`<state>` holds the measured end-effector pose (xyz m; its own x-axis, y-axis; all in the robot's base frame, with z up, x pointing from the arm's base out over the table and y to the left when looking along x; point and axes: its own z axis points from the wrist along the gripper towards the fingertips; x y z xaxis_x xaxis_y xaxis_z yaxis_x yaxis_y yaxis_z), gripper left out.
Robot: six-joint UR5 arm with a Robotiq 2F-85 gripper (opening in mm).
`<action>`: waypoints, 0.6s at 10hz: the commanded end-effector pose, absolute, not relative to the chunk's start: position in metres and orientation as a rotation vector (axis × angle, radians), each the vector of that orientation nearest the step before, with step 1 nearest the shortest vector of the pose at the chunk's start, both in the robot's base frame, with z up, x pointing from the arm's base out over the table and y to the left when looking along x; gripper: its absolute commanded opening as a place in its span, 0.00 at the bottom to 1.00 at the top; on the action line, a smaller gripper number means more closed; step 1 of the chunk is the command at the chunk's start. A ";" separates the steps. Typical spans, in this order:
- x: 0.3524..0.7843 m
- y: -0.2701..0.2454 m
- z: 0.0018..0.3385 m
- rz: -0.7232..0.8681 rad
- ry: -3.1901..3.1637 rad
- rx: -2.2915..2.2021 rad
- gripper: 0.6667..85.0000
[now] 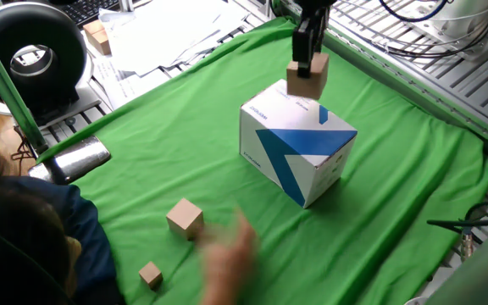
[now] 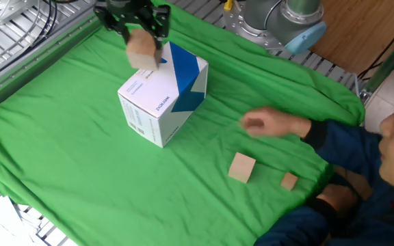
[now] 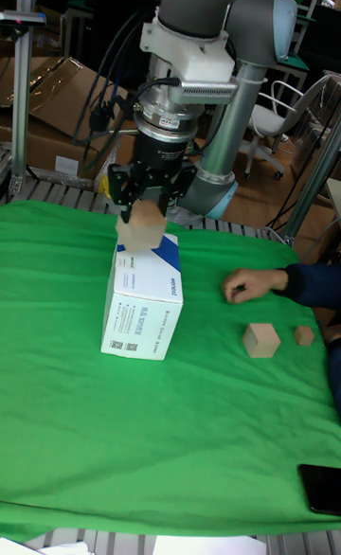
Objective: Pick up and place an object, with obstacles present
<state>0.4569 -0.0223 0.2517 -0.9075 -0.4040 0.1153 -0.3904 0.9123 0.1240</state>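
A: What's the gripper (image 2: 140,27) doing?
B: I see it clamped on the plain wooden cube (image 1: 306,79), held just above the glossy white-and-blue cardboard box (image 1: 299,142), over its far top edge.
A: Surface?
B: Wrinkled green cloth (image 1: 185,144) under the box.

Person's hand (image 1: 227,258) is motion-blurred; phone (image 3: 322,489) cut by the edge
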 end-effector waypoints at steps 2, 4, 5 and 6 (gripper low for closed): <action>0.440 0.080 0.289 -0.241 -2.923 0.362 0.01; 0.451 0.117 0.282 -0.216 -2.928 0.291 0.01; 0.459 0.127 0.268 -0.212 -2.936 0.306 0.01; 0.469 0.136 0.252 -0.212 -2.944 0.306 0.01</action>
<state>0.4573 0.0926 0.2689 -0.9560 -0.2463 0.1595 -0.2227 0.9630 0.1520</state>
